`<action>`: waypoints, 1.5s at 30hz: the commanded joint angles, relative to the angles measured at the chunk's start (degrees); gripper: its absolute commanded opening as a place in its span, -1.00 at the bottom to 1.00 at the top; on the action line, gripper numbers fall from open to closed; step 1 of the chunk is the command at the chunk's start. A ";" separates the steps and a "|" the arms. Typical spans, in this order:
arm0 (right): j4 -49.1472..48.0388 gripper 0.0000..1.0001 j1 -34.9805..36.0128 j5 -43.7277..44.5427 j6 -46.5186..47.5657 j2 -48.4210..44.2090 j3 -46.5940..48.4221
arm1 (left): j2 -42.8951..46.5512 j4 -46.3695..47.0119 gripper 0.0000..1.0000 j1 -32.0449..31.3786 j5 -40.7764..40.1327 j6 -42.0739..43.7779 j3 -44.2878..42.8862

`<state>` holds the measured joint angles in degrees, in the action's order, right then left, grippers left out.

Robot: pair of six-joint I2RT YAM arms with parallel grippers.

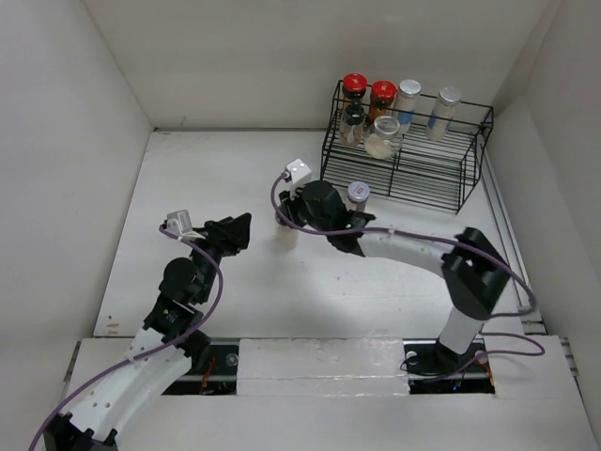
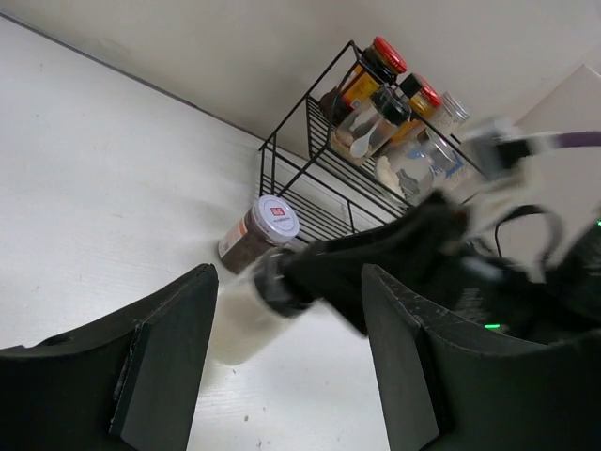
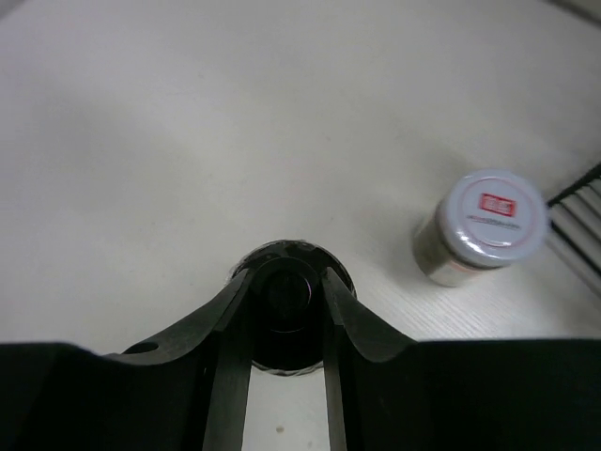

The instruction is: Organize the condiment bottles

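right gripper (image 3: 286, 282) clamps the black cap (image 3: 286, 308) of the upright cream bottle (image 1: 285, 235) from above, in the air over the table (image 1: 207, 188) left of the wire rack (image 1: 441, 178). bottle axis vertical, directly below the fingers (image 3: 235, 319). left gripper (image 1: 237, 232) released, empty, beside it.

The table (image 1: 207, 188) is matt white with a faint grain, like painted wood. At far right the rack (image 1: 441, 183) is thin black wire, slightly shiny. Its red-capped bottles (image 1: 355, 86) have glossy plastic caps over clear walls; the silver-lidded jars (image 1: 449, 97) look dull metal on top. The cream bottle (image 2: 239, 327) is smooth and opaque, its cap (image 3: 286, 291) black. The left claw (image 2: 286, 282) is matt black plastic.
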<state>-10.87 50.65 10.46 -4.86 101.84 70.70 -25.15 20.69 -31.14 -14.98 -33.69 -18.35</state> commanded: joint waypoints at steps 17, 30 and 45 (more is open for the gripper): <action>10.42 -0.71 -41.41 5.47 -2.87 -31.46 3.29 | -0.96 2.87 0.17 -0.24 2.14 -0.50 -0.81; 12.54 -0.71 -44.51 1.59 -1.73 -10.54 18.07 | 0.80 2.08 0.17 -0.24 1.45 -0.50 -0.90; 13.16 0.68 -37.04 7.99 -2.78 -22.19 9.48 | -0.25 1.90 0.22 -0.24 1.53 -1.02 -1.43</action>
<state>5.32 11.75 15.20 -6.52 89.08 82.67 -25.39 20.36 -31.14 -13.61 -34.17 -18.35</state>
